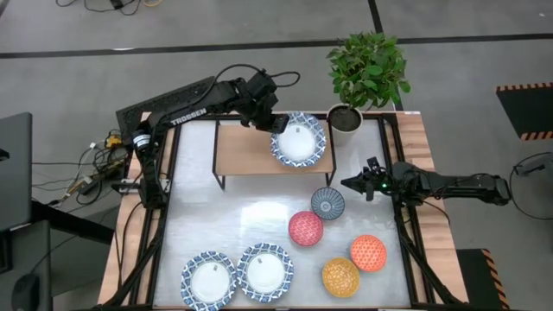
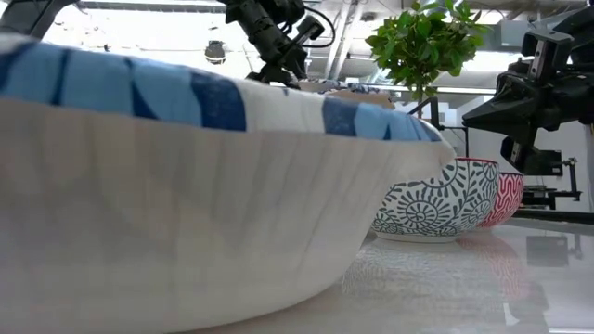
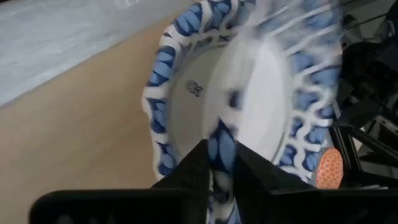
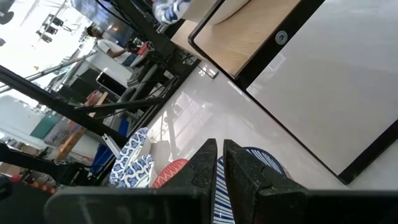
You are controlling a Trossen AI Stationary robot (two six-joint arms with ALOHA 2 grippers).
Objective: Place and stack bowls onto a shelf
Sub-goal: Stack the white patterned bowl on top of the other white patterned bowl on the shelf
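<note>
A wide blue-and-white bowl (image 1: 302,142) is at the right end of the light-wood shelf (image 1: 242,154). My left gripper (image 1: 275,123) is shut on it. In the left wrist view a second wide bowl (image 3: 177,93) lies under it on the shelf board. Two more wide bowls (image 1: 207,281) (image 1: 265,270) sit at the table's near edge. The small bowls stand on the table: grey-blue (image 1: 327,203), pink-red (image 1: 305,228), orange-red (image 1: 368,252) and yellow-orange (image 1: 340,276). My right gripper (image 1: 347,183) is shut and hovers just right of and above the grey-blue bowl (image 4: 249,168), touching nothing. My left gripper holds the upper wide bowl by its rim (image 3: 221,146), on the bowl's left far side. The rim is pinched between the two fingers. The fingers slant down from the table's far left. The bowl sits tilted over the lower bowl; whether it rests on it, I cannot tell.
A potted plant in a white pot (image 1: 346,118) stands just right of the shelf, close to the held bowl. The table's black frame (image 1: 406,233) runs under the right arm. One near wide bowl (image 2: 186,186) fills the low view's foreground. The shelf's left half is bare board.
</note>
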